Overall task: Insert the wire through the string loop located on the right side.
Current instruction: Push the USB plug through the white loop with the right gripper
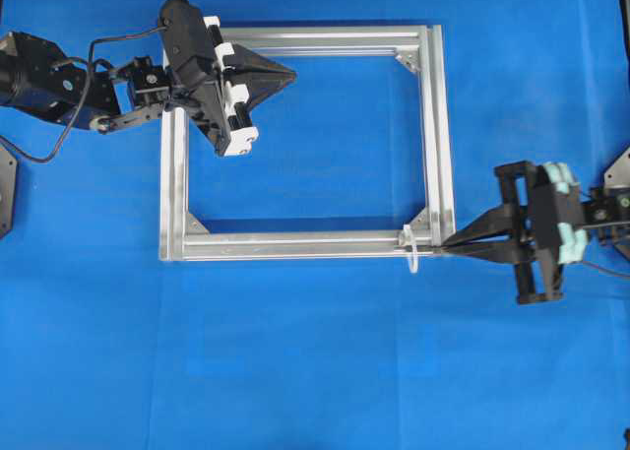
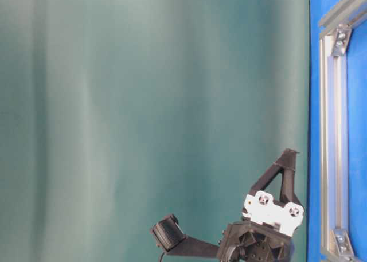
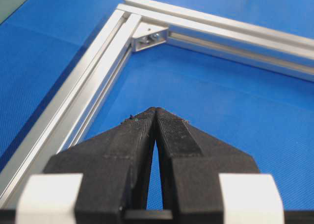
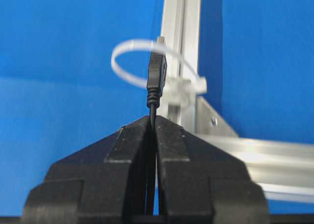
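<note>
My right gripper is shut on the wire, a thin black cable whose plug end sticks out ahead of the fingertips. The plug points at the string loop, a whitish ring tied to the aluminium frame, and its tip overlaps the ring's opening. Whether the tip is inside the ring I cannot tell. Overhead, the right gripper sits just right of the string loop at the frame's lower right corner. My left gripper is shut and empty near the frame's upper left, and the left wrist view shows its tips closed over blue cloth.
The rectangular aluminium frame lies flat on the blue cloth, with triangular brackets in its corners. The table-level view shows the left gripper beside one frame bar in front of a green curtain.
</note>
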Tool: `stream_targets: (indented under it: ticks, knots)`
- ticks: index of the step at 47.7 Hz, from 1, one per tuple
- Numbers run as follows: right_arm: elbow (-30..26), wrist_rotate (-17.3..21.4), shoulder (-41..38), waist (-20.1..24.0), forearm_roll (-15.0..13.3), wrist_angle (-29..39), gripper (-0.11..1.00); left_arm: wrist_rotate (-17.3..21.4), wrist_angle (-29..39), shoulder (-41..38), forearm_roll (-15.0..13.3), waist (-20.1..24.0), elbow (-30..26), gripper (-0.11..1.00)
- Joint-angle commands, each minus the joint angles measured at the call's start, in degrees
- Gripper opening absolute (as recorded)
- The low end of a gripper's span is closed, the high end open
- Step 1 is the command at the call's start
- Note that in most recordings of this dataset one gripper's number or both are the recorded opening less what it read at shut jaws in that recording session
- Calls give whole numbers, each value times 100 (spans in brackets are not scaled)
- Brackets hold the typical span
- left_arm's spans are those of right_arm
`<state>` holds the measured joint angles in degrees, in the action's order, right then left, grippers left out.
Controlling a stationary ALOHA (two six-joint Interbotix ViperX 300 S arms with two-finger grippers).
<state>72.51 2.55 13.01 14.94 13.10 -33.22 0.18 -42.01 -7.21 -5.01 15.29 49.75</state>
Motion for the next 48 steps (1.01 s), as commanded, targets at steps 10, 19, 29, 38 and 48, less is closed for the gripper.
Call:
stream_targets:
  ticks: [10, 19, 29, 38, 48]
  knots:
    - [-501, -9, -527, -18, 9, -220, -3, 0, -53, 158, 9, -18, -35, 0]
    - [-510, -9, -571, -18, 62, -246, -3, 0, -53, 167, 9, -44, -35, 0]
    - [-501, -9, -571, -18, 88, -255, -3, -70, -26, 167, 18, -158, -26, 0]
    - [-501, -9, -571, -18, 88, -255, -3, -70, -26, 176, 9, -633, 18, 0]
    - [-510, -9, -571, -18, 88, -255, -3, -105, -26, 255, 18, -1573, 220, 0]
